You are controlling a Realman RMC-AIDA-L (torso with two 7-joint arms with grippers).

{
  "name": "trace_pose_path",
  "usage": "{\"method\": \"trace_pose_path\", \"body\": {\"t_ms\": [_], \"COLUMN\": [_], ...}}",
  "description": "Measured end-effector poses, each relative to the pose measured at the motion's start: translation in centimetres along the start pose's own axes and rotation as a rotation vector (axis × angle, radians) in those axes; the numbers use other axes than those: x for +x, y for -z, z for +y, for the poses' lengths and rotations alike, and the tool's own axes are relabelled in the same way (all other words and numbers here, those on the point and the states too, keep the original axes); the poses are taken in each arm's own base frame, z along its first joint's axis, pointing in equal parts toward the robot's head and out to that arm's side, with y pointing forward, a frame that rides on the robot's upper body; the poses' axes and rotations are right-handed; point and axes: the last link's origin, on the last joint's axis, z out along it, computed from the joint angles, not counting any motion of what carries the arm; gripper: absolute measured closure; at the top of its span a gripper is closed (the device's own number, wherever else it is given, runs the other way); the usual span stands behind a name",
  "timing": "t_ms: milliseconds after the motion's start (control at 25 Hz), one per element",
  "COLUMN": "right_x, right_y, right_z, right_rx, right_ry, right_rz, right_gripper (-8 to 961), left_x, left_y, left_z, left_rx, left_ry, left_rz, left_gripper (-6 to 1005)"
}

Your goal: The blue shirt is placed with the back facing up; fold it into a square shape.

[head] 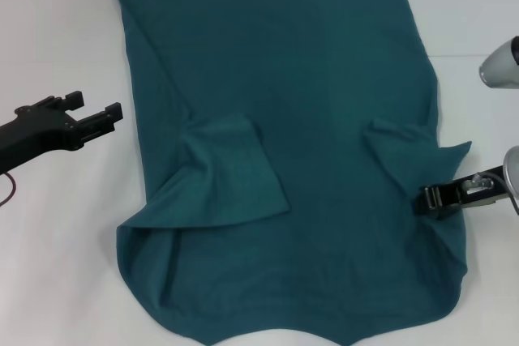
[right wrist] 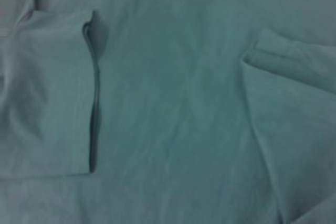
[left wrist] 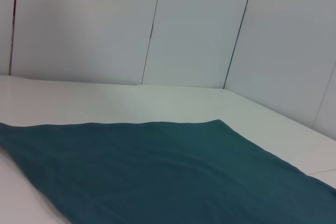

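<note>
Blue shirt [head: 308,119] flat on white surface [head: 57,241], both sleeves folded inward. Left pincer [head: 99,111] open, just beside its left edge. Right pincer [head: 431,199] at right sleeve edge.

You had the blue shirt [head: 308,119] spread flat across the middle of the table [head: 57,30], both sleeves folded inward onto its body. The left gripper [head: 101,115] hovered over bare table just beside the shirt's left edge, apart from the fabric. The right gripper [head: 434,198] sat at the shirt's right edge, against the folded right sleeve.
</note>
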Motion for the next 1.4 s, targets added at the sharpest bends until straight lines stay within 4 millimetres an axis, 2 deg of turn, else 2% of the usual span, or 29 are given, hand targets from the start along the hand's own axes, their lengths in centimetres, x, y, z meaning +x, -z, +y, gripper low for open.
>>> {"method": "trace_pose_path", "body": {"t_ms": [960, 1160, 1400], "right_x": [0.3, 0.0, -0.3], "right_y": [-0.3, 0.0, 1.6], "right_z": [1.6, 1.0, -1.2], "right_rx": [-0.07, -0.068, -0.056], "right_ry": [0.051, 0.032, -0.047], "right_rz": [0.072, 0.041, -0.031], "right_gripper": [909, 877, 838], "left_x": [-0.1, -0.1, -0.2], "left_y": [0.5, 0.6, 0.8], "left_z": [-0.5, -0.5, -0.6], "left_rx": [0.022, 0.024, 0.027], "left_ry": [0.013, 0.014, 0.018], "left_rz": [0.011, 0.011, 0.014], "left_gripper": [203, 204, 201]}}
